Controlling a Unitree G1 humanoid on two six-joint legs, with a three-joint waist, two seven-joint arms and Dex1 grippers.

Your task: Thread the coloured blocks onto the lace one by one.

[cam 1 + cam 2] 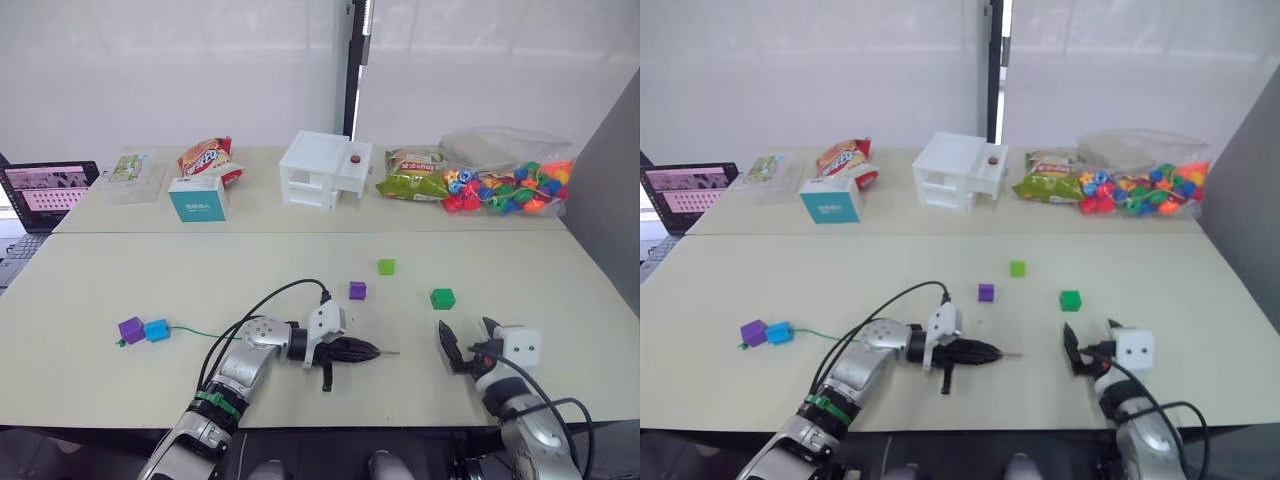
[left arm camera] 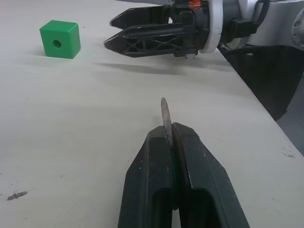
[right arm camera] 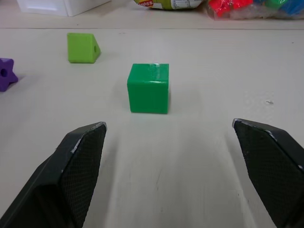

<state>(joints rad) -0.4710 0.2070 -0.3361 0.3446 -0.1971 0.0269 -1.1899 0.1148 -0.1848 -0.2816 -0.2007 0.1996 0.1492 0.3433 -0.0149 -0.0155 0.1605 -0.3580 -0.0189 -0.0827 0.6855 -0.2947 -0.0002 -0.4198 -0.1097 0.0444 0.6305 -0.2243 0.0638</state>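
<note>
1. Surface (image 1: 150,280) is carrying everything; taking the dark green block (image 1: 442,298) as landmark, the bag of rounded beads (image 1: 505,185) and the white box (image 1: 325,170) are lying well beyond it, at the far edge.
2. Left claw (image 1: 378,352) is resting to the near left of the dark green block, clenched on the grey needle tip (image 2: 165,116) of the lace (image 1: 195,332), with the tip poking out beyond the fingertips toward the right claw.
3. Right claw (image 1: 468,342) is hovering just on the near side of the dark green block, released, its jaws spread wide and lined up on either side of the block, not touching it.
4. Lace is trailing away from the dark green block, far to its left, where a purple block (image 1: 131,329) and a blue block (image 1: 156,330) are sitting on the cord, touching each other.
5. Light green block (image 1: 386,266) and a second purple block (image 1: 357,290) are lying loose to the far left of the dark green block, near it.
6. Judging by this, two blocks are already being carried by the lace and the third is not yet in hand: the next move is calling for the right claw to close on the dark green block and turn its hole (image 2: 57,43) toward the needle.
</note>
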